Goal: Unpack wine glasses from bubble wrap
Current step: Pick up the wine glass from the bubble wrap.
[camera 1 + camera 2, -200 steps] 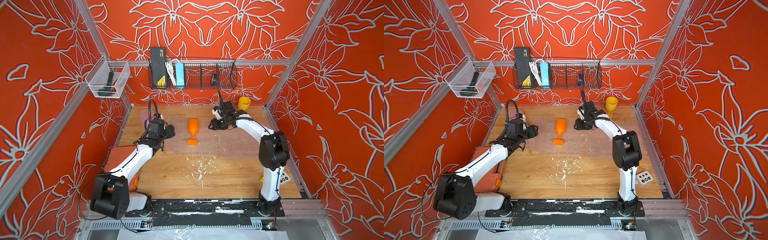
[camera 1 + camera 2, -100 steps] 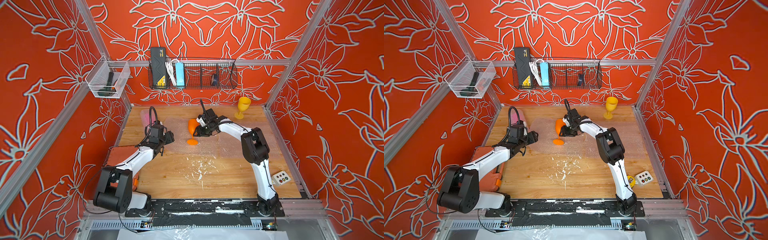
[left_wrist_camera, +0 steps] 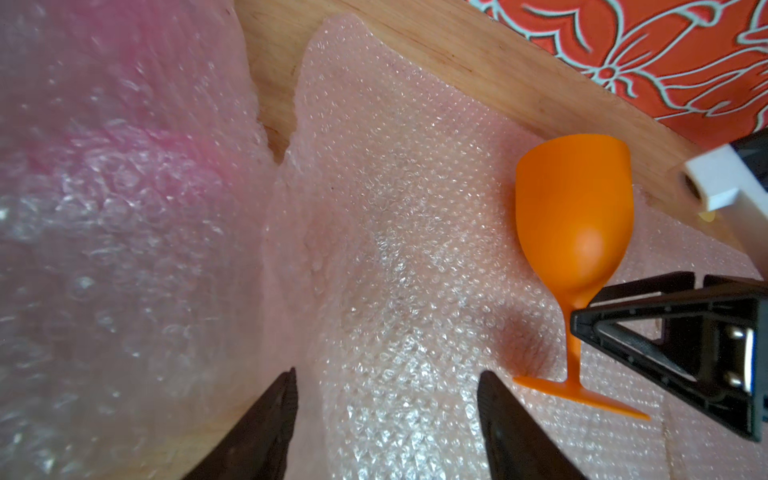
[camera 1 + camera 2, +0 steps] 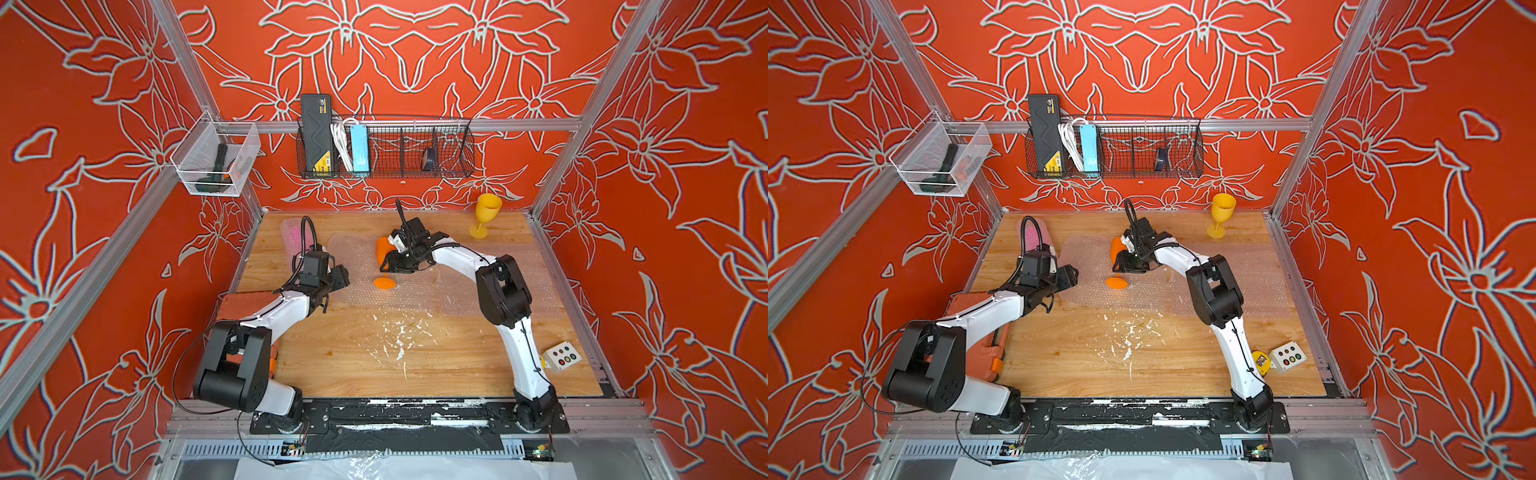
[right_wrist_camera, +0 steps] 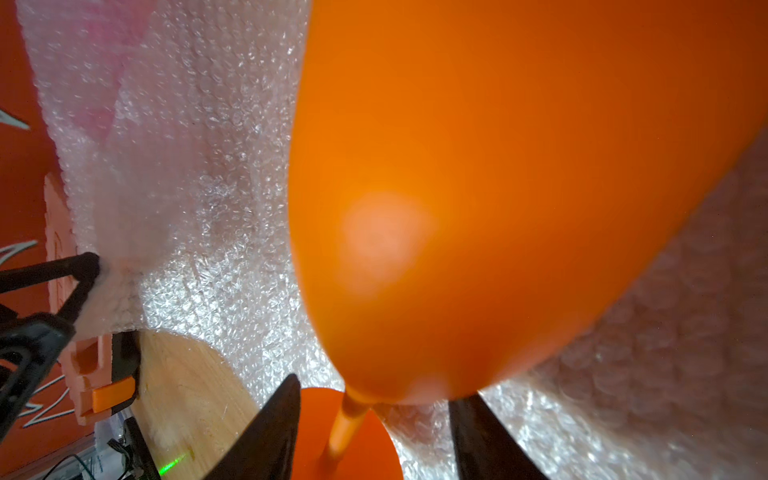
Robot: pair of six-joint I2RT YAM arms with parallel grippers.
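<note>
The pink goblet (image 3: pixel 158 153) is showing only as a blurred pink smear through its bubble wrap roll (image 3: pixel 83 270). In the right wrist view the orange goblet (image 5: pixel 478 187) is blurring and running off the picture's edges, its foot cut off too. In both top views the right gripper (image 4: pixel 390 268) is covering part of its bowl.

Both top views are bright and evenly lit from above, sharp over the counter (image 4: pixel 457 365), with soft short shadows; the walls (image 4: pixel 62 291) smear and colour-fringe toward the edges. In the right wrist view the orange goblet (image 5: pixel 478 187) is a close blur bearing a pale glare spot; bubble wrap (image 3: pixel 395 249) sparkles in the left wrist view.
</note>
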